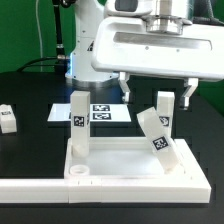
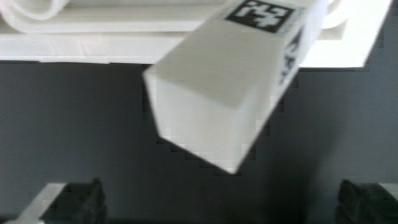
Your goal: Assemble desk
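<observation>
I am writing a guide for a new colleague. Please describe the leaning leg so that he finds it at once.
Start at the white desk top, the rimmed tray in front. At its near corner on the exterior view's right, below the open gripper, is the leaning leg, white with a black-and-white tag. It alone is tilted; the upright leg at a far corner stands straight.

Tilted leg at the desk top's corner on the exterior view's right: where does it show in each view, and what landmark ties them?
Exterior view: the tilted leg leans over the desk top's corner on the exterior view's right, under the open gripper.
Wrist view: it fills the middle of the picture.
Shared landmark: the desk top's white rim.
</observation>
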`<state>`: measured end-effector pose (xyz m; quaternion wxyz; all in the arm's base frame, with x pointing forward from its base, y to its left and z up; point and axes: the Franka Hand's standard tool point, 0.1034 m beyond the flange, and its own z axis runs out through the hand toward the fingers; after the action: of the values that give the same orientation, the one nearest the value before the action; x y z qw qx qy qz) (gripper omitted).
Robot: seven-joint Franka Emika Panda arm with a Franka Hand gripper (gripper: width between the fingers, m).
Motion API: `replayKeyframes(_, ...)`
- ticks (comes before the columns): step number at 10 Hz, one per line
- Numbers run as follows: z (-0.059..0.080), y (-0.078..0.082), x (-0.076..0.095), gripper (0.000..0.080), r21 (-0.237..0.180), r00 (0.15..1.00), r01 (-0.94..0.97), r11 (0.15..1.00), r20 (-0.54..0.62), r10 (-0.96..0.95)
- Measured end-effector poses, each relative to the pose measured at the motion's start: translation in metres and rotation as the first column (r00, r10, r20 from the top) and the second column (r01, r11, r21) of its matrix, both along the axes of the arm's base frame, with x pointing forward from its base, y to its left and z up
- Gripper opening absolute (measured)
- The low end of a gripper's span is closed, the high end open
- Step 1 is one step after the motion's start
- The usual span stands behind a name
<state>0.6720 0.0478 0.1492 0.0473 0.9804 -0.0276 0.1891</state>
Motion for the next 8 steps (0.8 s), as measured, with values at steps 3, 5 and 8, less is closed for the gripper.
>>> replayKeyframes(3, -0.003, -0.012, -0.009, 0.0649, -0.004, 0.981, 0.031, 1.0, -0.19, -0.031)
replayKeyframes(5, 0.001, -0.017, -0.002, 0.0649, 0.001, 0.959, 0.073, 0.997, -0.274, -0.07)
replayKeyframes(8, -0.001, -0.017, -0.001, 0.0649, 0.017, 0.961, 0.078, 0.997, -0.266, -0.071)
